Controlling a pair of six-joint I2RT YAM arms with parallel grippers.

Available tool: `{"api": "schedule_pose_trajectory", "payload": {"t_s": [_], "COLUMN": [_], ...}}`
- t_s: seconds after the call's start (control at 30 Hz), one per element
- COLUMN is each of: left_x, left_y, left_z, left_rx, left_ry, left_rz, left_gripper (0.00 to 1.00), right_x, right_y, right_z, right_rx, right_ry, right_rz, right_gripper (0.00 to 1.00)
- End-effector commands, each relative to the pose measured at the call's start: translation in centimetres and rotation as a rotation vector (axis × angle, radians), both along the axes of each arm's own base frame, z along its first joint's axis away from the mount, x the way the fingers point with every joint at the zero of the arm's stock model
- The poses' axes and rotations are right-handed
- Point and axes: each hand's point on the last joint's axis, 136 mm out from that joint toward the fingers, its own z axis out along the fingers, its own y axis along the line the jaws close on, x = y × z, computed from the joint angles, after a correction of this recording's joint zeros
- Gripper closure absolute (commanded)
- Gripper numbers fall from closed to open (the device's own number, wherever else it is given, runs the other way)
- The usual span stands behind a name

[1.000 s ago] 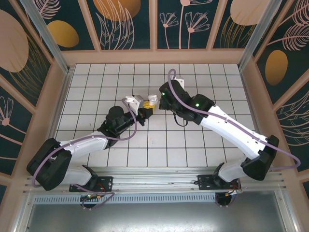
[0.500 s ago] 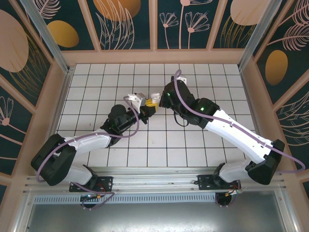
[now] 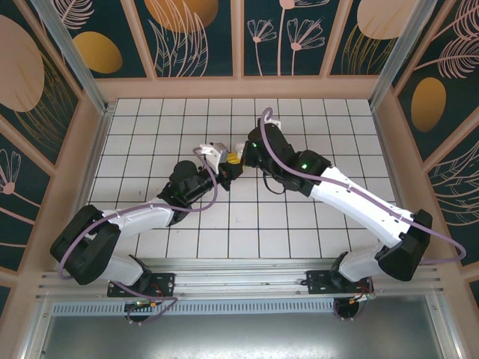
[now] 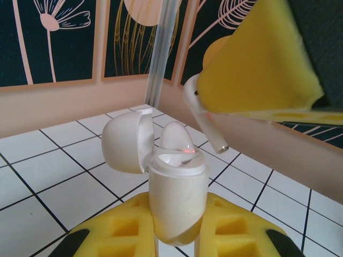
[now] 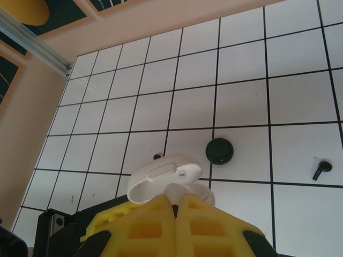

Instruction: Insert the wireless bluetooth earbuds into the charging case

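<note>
Clamping the white charging case (image 4: 179,187) low on its body, my left gripper (image 4: 177,235) holds it upright above the tiled table (image 3: 150,127), near the middle of the floor and a little toward the far side. The case is glossy and rounded. Its lid (image 4: 124,142) is swung open, to the left as my left wrist camera sees it. A seated earbud (image 4: 177,140), white and smooth, rests in the case's mouth with a small red glow on it.

My right gripper (image 5: 175,209) is pinched tight on the held earbud (image 4: 206,126), also white. It hangs just above and to the right of the open mouth, stem tip down, with a thin gap between it and the rim. On the tiles beyond, my right wrist camera shows a round black case (image 5: 219,151) and, further right, a tiny black earbud (image 5: 321,169).

Compared with a second ago, my left arm has reached a little farther and rightward. My right wrist has swung slightly, and my two grippers now sit closer together.
</note>
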Motion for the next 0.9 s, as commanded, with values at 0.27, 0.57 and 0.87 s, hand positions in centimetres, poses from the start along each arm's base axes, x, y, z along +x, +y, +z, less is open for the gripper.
{"api": "schedule_pose_trajectory", "payload": {"t_s": [0.27,0.57,0.87], "left_x": [-0.10,-0.13,-0.26], "left_y": [-0.90,-1.03,-0.99], "left_z": [2.17,2.08,2.11], "left_rx": [-0.051,-0.055,-0.056], "left_ry": [-0.042,-0.038,-0.037], "left_rz": [-0.032,-0.037,-0.038], "left_gripper": [1.00,1.00,1.00], "right_x": [0.47,0.93,1.21], "right_y": [1.17,1.17,1.07], "right_z": [1.63,1.91,1.00], "right_rx": [0.047,0.039,0.009], "right_ry": [-0.035,-0.056,-0.053], "right_rz": [0.015,0.005,-0.005], "right_gripper": [0.97,0.97,0.97]}}
